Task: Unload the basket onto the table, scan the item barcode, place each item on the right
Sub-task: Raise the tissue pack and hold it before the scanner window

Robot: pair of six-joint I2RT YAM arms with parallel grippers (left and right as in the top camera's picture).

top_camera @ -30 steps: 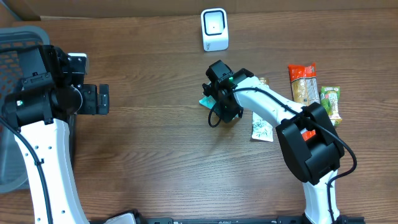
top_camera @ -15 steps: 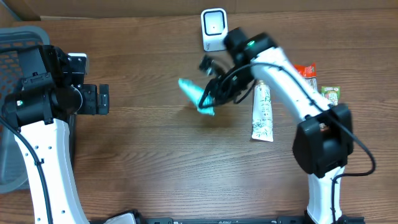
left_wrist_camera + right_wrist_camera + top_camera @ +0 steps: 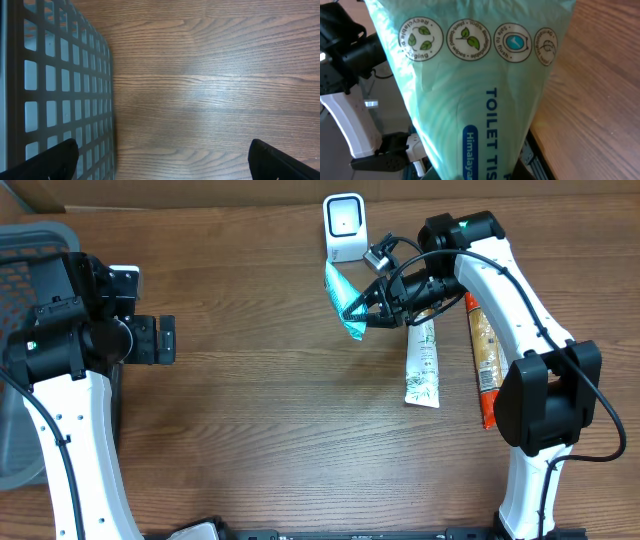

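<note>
- Teal packet (image 3: pixel 343 302) — a soft pouch printed "TOILET TIS…" under a row of round leaf and recycling marks, filling the right wrist view (image 3: pixel 475 100) — sits just in front of the white scanner (image 3: pixel 345 227). Its upper end is near the scanner's base and its lower end slants away from it.
- Next out from the scanner is the right gripper (image 3: pixel 368 312), reaching in from the side with its jaws clenched on the packet's edge. The packet hangs well clear of the wood.
- Farther from the scanner, past the gripper, a white tube (image 3: pixel 422 365) with green leaf print lies on the wooden table (image 3: pixel 260 430). It lies lengthwise, one end pointing roughly back toward the scanner and tucked under the right arm.
- Just beside the tube, on the side away from the scanner, an orange snack bar (image 3: pixel 483 360) lies parallel to it, partly covered by the same arm.
- Well apart from the scanner, across the table, the left gripper (image 3: pixel 165 340) hangs with its jaws spread wide and nothing between them. The left wrist view shows only bare wood between its black fingertips (image 3: pixel 165 160).
- Farthest from the scanner is a grey mesh basket (image 3: pixel 20 240), at the table's edge beside the left arm. Its gridded wall shows in the left wrist view (image 3: pixel 50 75).
</note>
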